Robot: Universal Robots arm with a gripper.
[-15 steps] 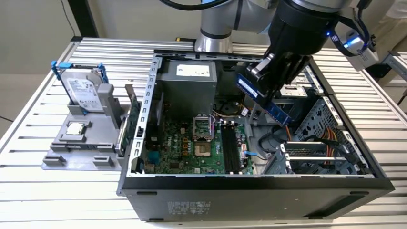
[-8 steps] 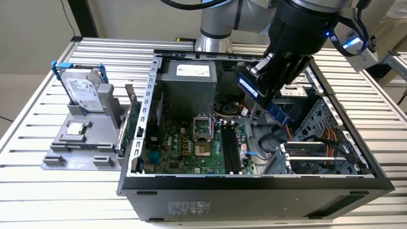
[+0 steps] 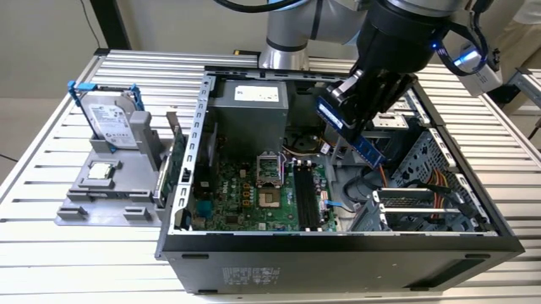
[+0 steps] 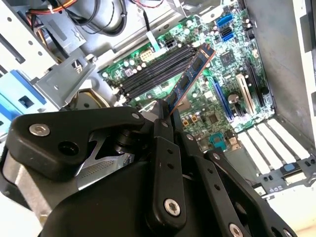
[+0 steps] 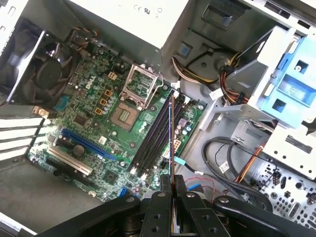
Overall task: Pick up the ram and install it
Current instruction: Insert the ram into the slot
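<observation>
The pincer (image 3: 353, 111) is clamped on the ram (image 3: 369, 149), held tilted above the memory slots (image 3: 305, 195) in the open computer case (image 3: 338, 253) and apart from them; mid-install, I'd judge, with the stick's edge needing to square up to one slot.

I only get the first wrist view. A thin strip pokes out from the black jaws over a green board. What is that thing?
Observer: That's the ram, edge-on to you. The second wrist view shows its flat side, a blue board with a row of dark chips.
Operator: Is it plugged in?
Observer: No. In the exterior view the gripper holds it tilted in the air over the open case.
Operator: Anything outside the case?
Observer: Yes. At the exterior view's left a hard drive in a blue bracket stands upright on a gray stand, and a CPU chip lies flat on the same stand.
</observation>
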